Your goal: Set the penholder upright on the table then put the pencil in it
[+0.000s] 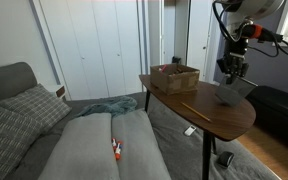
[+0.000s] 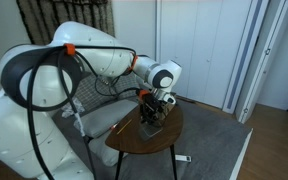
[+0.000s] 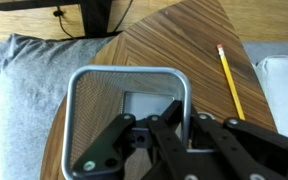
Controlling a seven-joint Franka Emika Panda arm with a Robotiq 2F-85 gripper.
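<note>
Hand [image 3: 169,128] pressed onto the near wall of the penholder [image 3: 99,115]. Its mouth faces the wrist camera, and in an exterior view it looks tilted above the tabletop [image 3: 174,40].

Pencil [image 3: 231,80] lies flat to the right of the hand in the wrist view, apart from the rim. Its long axis runs away from the camera, eraser end far.

Penholder: dark grey mesh, squarish with rounded corners, empty.

Penholder [image 3: 129,100] held above table [image 3: 174,35], open rim facing camera, grey base visible inside. Gripper [image 3: 179,122] enters from bottom edge, fingers straddling right rim wall, apparently clamped on it. Pencil [image 3: 231,80] flat on wood, right of penholder, apart. Grey cushion [image 3: 24,95] left.
</note>
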